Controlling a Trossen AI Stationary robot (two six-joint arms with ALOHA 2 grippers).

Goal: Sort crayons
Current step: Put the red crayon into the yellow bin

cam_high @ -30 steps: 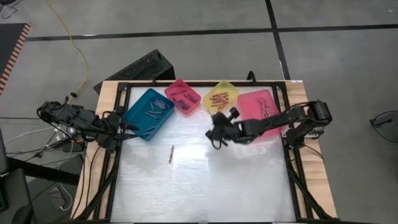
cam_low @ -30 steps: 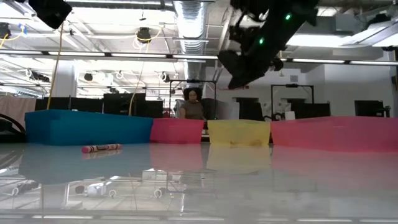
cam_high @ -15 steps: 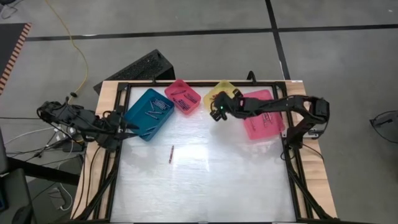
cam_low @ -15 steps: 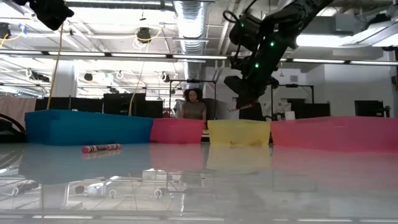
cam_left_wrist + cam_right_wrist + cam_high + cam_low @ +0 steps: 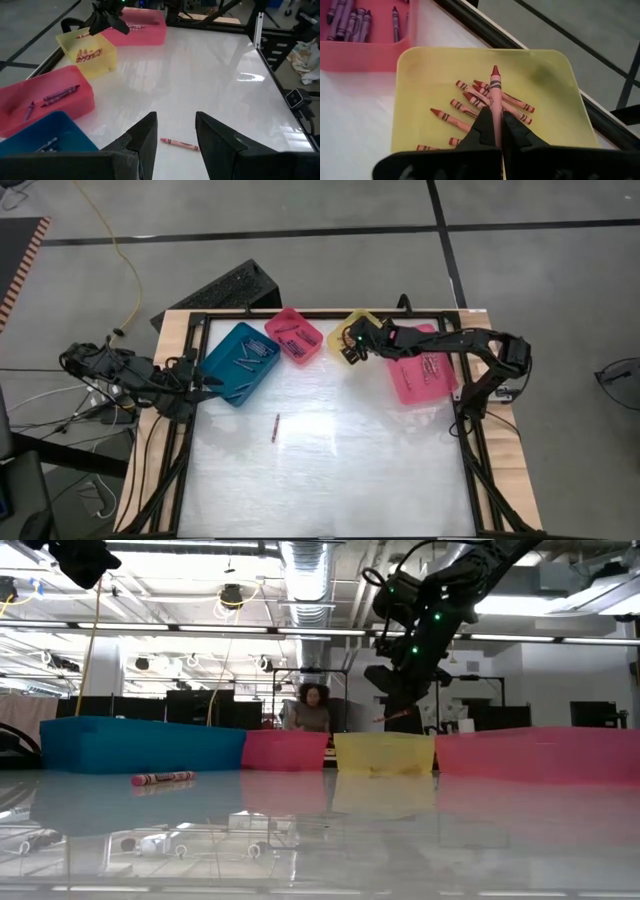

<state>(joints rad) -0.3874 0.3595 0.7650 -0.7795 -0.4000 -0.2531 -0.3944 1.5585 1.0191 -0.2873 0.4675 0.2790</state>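
My right gripper [image 5: 349, 350] hangs over the yellow bin [image 5: 360, 319] at the table's far side, shut on a red crayon [image 5: 493, 87]. Several red crayons [image 5: 470, 100] lie in the yellow bin [image 5: 420, 95] below it. One more red crayon [image 5: 275, 427] lies flat on the white table left of centre, also seen as the loose crayon [image 5: 179, 144] in the left wrist view. My left gripper [image 5: 175, 132] waits open at the table's left edge, above the table and touching nothing. My right gripper pinches the red crayon's lower part [image 5: 493, 111] between its two fingers. The crayon runs along the fingers and sticks out past their tips, its pointed end [image 5: 495, 69] leading. It slants down from the table's right and is lifted clear above the yellow bin.
A teal bin [image 5: 238, 362] and a small pink bin [image 5: 295, 335] stand left of the yellow one, and a larger pink bin [image 5: 420, 370] stands to its right. A black frame [image 5: 300, 314] borders the table. A person [image 5: 312, 708] sits in the room beyond.
My right gripper has swung from a little in front of the yellow bin toward the far edge, turning as it went. It now hangs over the yellow bin with the crayon still in its shut fingers. The loose crayon on the table has stayed put.
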